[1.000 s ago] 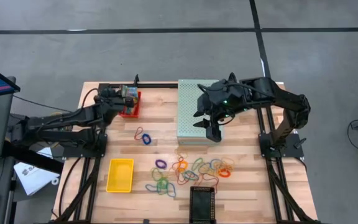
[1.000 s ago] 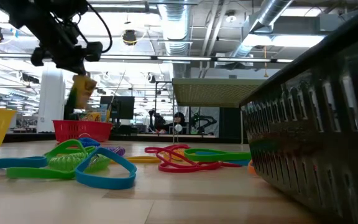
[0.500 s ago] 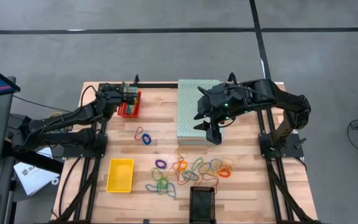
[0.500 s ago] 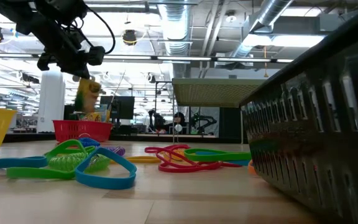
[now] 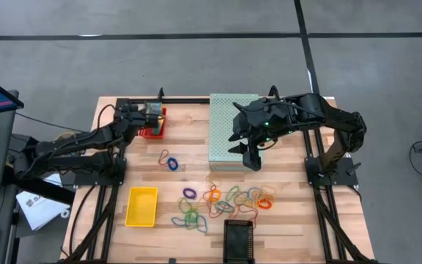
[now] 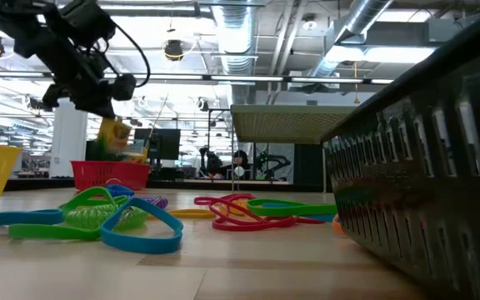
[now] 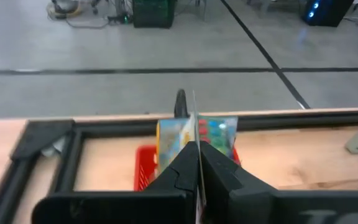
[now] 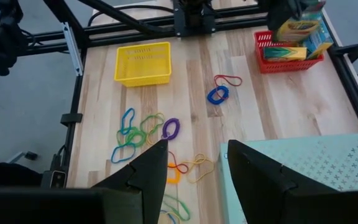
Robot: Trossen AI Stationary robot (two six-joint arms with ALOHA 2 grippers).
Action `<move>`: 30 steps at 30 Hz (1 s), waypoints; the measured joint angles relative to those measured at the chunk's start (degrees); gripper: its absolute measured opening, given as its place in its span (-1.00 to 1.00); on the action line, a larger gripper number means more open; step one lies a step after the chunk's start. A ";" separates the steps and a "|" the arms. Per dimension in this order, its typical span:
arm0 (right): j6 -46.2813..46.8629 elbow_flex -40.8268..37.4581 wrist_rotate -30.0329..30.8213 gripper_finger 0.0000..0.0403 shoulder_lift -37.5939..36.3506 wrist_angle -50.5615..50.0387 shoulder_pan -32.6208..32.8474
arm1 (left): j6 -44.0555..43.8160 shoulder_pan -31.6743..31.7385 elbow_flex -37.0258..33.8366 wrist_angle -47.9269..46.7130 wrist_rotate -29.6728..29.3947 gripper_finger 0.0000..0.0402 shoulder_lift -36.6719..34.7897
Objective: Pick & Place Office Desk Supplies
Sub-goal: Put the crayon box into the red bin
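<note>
Table: pale wood [image 5: 291, 220], rubber bands [image 5: 226, 198] scattered near its front edge.
Right gripper [image 5: 246, 150]: fingers apart, empty, over the green perforated box [image 5: 222, 147].
Left gripper [image 5: 146, 111]: clamped on a crayon box [image 6: 113, 133] above the red basket [image 5: 154, 130].
Hidden: low view shows the grip; wrist view mostly blocks it.

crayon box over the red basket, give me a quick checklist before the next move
1. Left gripper shut on the crayon box: ok.
2. Box over the red basket: ok in the high view; its height above the basket cannot tell.
3. Room in the basket: cannot tell; other crayon boxes already lie inside.
4. Right gripper open, over the pale green perforated box, away from the drop: ok.
5. Rubber bands away from the basket: ok.
</note>
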 joint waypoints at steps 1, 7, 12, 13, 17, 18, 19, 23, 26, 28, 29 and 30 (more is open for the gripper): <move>0.10 0.00 0.01 -0.19 0.00 0.00 0.00 | -0.99 -0.05 -0.51 0.13 0.14 -1.00 0.00; 0.13 0.00 0.00 -0.19 0.00 0.02 -0.02 | -2.33 -0.50 -1.61 1.43 0.29 -1.00 0.00; 0.12 0.00 0.02 -0.19 0.00 0.02 -0.07 | -2.36 -0.50 -1.61 1.51 1.15 -1.00 0.00; 0.11 0.00 0.02 -0.19 0.00 0.02 -0.06 | -2.36 -0.50 -1.61 1.49 1.17 -1.00 0.00; 0.08 0.00 0.02 -0.19 0.00 0.04 -0.07 | -2.38 -0.48 -1.61 1.42 1.96 -1.00 0.00; 0.08 0.00 0.02 -0.19 0.00 0.04 -0.07 | -2.38 -0.50 -1.61 1.43 2.30 -1.00 0.01; 0.07 0.00 0.02 -0.19 0.00 0.04 -0.07 | -2.39 -0.48 -1.61 1.48 2.73 -1.00 0.25; -0.05 0.00 0.02 -0.19 0.02 0.07 0.00 | -2.66 -0.50 -1.61 1.36 3.83 -0.99 1.60; -0.05 0.00 0.04 -0.19 0.02 0.08 0.22 | -3.76 -0.48 -1.61 1.22 4.51 -0.93 3.10; -0.07 0.00 0.02 -0.19 0.02 0.08 0.35 | -5.08 -0.47 -1.61 1.55 5.24 -0.83 3.59; -0.05 0.00 0.04 -0.19 0.02 0.08 0.43 | -5.45 -0.41 -1.61 1.64 6.05 -0.76 3.75; -0.05 0.00 0.02 -0.19 0.02 0.08 0.66 | -5.86 -0.39 -1.61 1.89 6.55 -0.68 3.77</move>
